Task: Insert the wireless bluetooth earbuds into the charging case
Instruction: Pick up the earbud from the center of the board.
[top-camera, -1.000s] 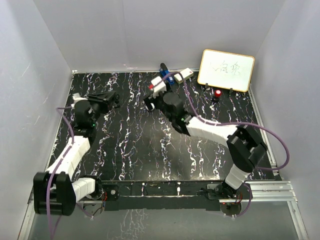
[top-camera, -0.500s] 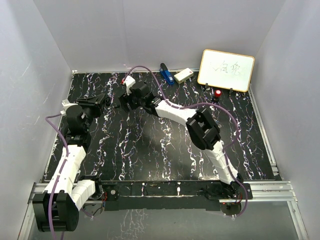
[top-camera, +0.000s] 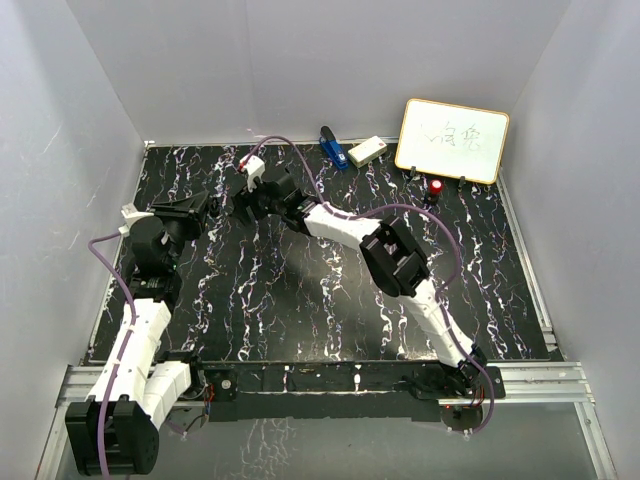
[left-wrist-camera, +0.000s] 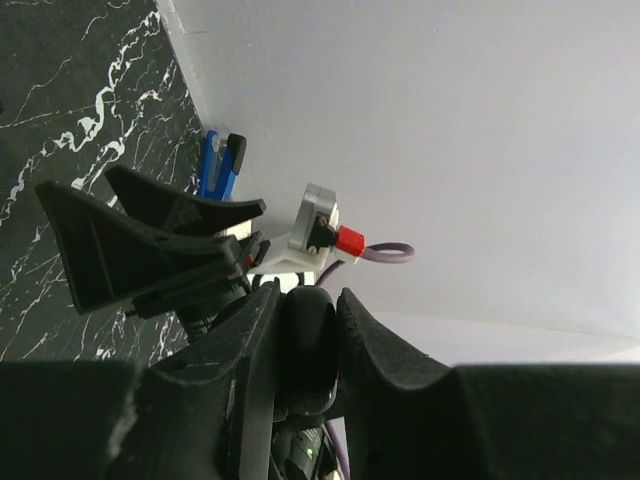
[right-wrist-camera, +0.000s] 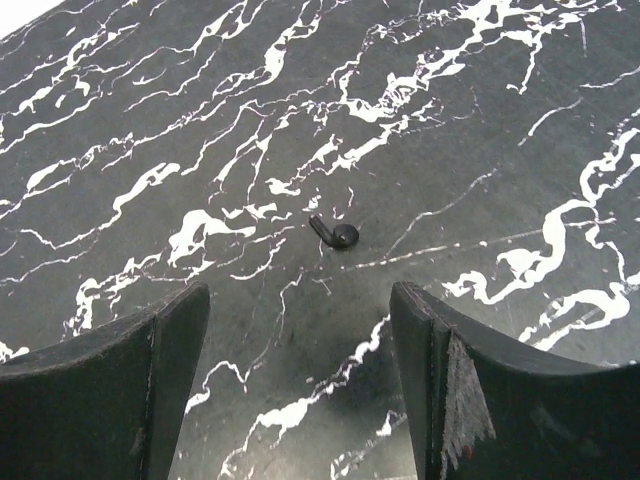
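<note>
One of the earbuds (right-wrist-camera: 338, 234), small, black and stemmed, lies on the marble table. My right gripper (right-wrist-camera: 298, 300) hovers just short of it, open, with nothing between its fingers (right-wrist-camera: 480, 380). In the top view the right gripper (top-camera: 248, 203) reaches across to the far left of the table, close to my left gripper (top-camera: 196, 206). The left gripper (left-wrist-camera: 305, 298) is shut on a smooth, rounded, dark charging case (left-wrist-camera: 305, 345), held raised with its fingers (left-wrist-camera: 390, 350) pressed against both sides. The right gripper's black fingers (left-wrist-camera: 130, 245) show just beyond it.
A whiteboard (top-camera: 452, 140) stands at the back right with a red-topped knob (top-camera: 436, 187) in front of it. A blue object (top-camera: 332, 152) and a cream box (top-camera: 366, 150) lie at the back edge. Grey walls enclose the black marble table (top-camera: 300, 300).
The right arm has swung from the back middle to the far left, ending beside the left gripper. The left arm straightened and shifted slightly, still shut on the case.
</note>
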